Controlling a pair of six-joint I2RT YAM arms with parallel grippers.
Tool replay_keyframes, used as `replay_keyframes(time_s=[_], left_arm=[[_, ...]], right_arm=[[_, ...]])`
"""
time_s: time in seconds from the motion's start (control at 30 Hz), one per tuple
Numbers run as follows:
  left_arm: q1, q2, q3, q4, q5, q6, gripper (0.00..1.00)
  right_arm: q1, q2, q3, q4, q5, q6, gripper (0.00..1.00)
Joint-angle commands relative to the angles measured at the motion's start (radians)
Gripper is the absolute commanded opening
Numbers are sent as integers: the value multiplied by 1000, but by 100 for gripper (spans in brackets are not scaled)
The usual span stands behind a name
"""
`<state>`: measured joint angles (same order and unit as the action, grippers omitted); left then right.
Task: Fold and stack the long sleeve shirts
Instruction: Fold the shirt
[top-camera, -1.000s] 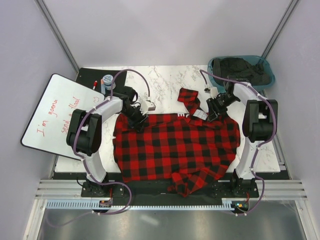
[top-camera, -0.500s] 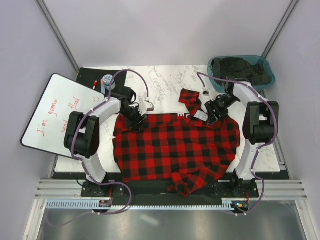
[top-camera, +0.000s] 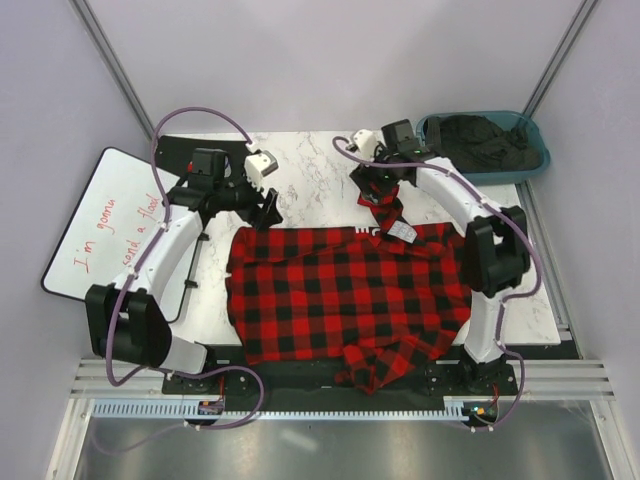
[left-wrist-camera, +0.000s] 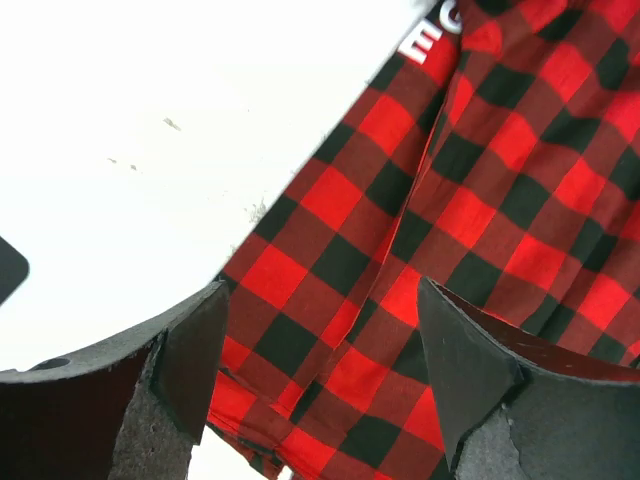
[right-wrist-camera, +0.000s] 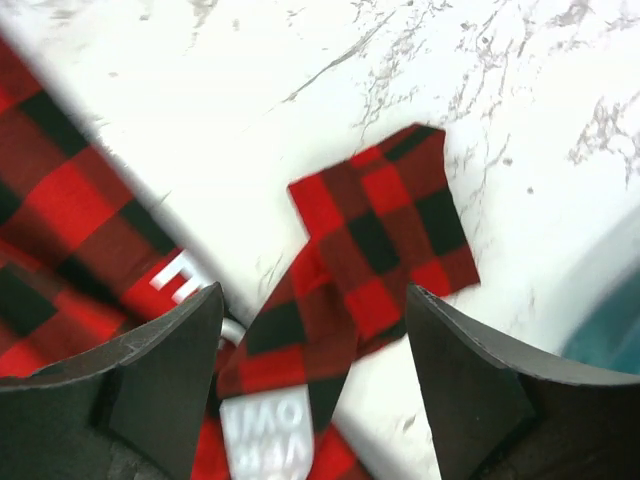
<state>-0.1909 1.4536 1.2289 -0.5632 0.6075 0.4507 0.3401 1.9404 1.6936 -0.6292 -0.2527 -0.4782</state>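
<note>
Shirt (top-camera: 350, 290) lies spread over the tabletop (top-camera: 310, 160), body mostly flat, one sleeve bunched at the near edge, the other (top-camera: 380, 200) trailing off the collar end toward the far side. It looks like soft flannel, light and limp. I'd expect it to drape and drag rather than move as one sheet, so pinch it at the shoulder corners, cuffs or seams, where the cloth doubles, and lift both sides together.

Left jaws hang wide apart over the shirt's far left corner, with nothing between them. Right jaws are just as wide over the sleeve's cuff, holding nothing either.

Now the writing. White letters (left-wrist-camera: 432, 30) by the collar read "EG", the rest cut off. The neck label (right-wrist-camera: 265, 430) shows big letters I can't make out.

The whiteboard (top-camera: 110, 235) on the left, in red handwriting, reads "I'm gonna send a flood", as best I can tell. At the far right sits a teal bin (top-camera: 545, 152) of dark clothes (top-camera: 480, 135).
</note>
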Motion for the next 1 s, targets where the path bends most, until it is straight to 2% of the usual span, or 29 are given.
replay_keyframes(time_s=[0.0, 0.13, 0.33, 0.43, 0.47, 0.53, 0.57, 0.6, 0.67, 0.83, 0.93, 0.97], left_arm=[[5, -64, -38, 46, 32, -69, 83], [11, -79, -74, 45, 32, -64, 83], [16, -90, -98, 40, 11, -55, 85], [19, -76, -85, 33, 0, -47, 87], [19, -72, -77, 26, 1, -46, 87], [21, -61, -46, 10, 6, -44, 87], [22, -58, -25, 2, 8, -41, 87], [22, -56, -14, -6, 9, -35, 87], [24, -64, 4, -20, 14, -17, 87], [22, -117, 23, -32, 58, 71, 87], [21, -180, 18, -20, 113, 199, 89], [21, -217, 9, -12, 127, 270, 99]], right_arm=[[20, 143, 103, 28, 118, -80, 83], [40, 239, 166, 28, 124, -89, 84], [45, 305, 182, 32, 151, -114, 73], [45, 315, 184, 52, 191, -132, 50], [45, 319, 190, 57, 200, -131, 36], [46, 331, 234, 36, 204, -126, 21], [45, 328, 247, 8, 187, -120, 8], [45, 306, 256, -4, 173, -109, 4], [45, 270, 270, -29, 142, -100, 0], [45, 155, 350, -153, 57, -85, 0], [45, 85, 342, -237, -45, -77, 0], [45, 60, 337, -292, -80, -76, 0]])
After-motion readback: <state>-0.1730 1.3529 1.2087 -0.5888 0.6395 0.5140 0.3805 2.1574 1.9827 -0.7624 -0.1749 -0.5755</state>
